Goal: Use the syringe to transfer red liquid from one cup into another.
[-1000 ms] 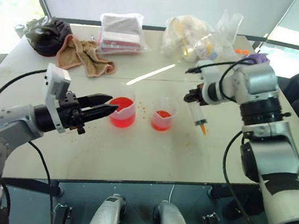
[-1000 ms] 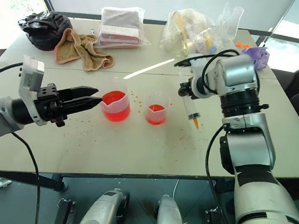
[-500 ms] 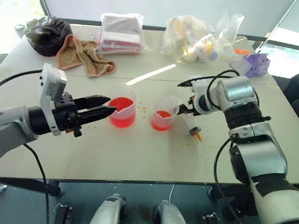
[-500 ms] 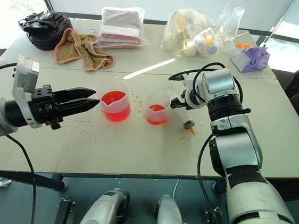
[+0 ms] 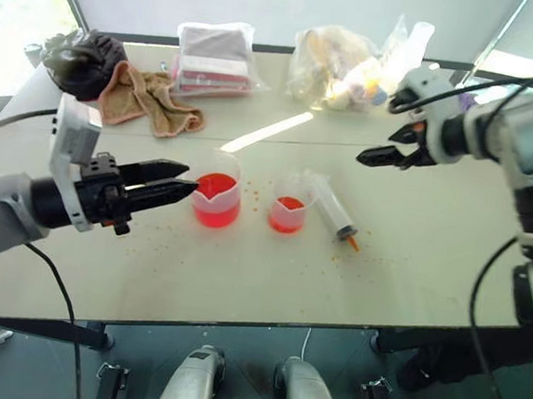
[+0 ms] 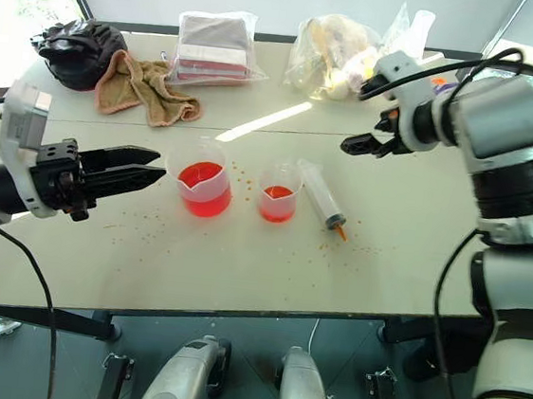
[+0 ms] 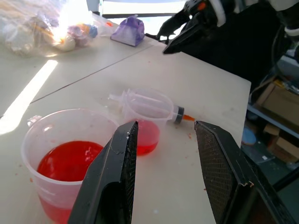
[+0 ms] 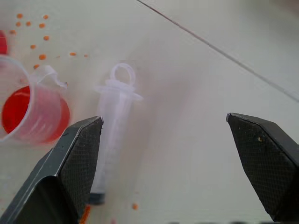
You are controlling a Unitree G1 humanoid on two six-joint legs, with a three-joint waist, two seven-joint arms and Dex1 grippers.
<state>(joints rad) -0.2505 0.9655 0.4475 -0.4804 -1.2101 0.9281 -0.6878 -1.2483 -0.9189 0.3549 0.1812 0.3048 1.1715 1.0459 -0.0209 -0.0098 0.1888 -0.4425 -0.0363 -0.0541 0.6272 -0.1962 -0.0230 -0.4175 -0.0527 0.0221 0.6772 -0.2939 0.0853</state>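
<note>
The syringe (image 5: 330,207) lies flat on the white table (image 5: 240,273), let go, its orange tip pointing toward five o'clock and its plunger ring toward eleven o'clock, just beside the smaller cup (image 5: 291,203) at that cup's three o'clock; whether barrel and cup touch cannot be told. The smaller cup holds a shallow layer of red liquid (image 5: 287,223). At its nine o'clock, near but apart, stands the larger spouted beaker (image 5: 217,189), with a deeper pool of the same red liquid in it. Orange droplets (image 6: 241,171) speckle the tabletop around both vessels and near the syringe tip. The right gripper (image 5: 380,155) hangs above the table at roughly one o'clock from the syringe, well apart from it, jaws spread wide and holding nothing. The left gripper (image 5: 179,183) sits at the beaker's nine o'clock, pointing level at it, its fingers parted and empty, the fingertips just short of the beaker's wall. Along the far edge of the table, toward twelve o'clock, rest a tan towel (image 5: 148,98), a dark bundle (image 5: 86,59) at the towel's nine o'clock, a bagged pink and white packet (image 5: 215,58) and a clear bag of small items (image 5: 342,66).
</note>
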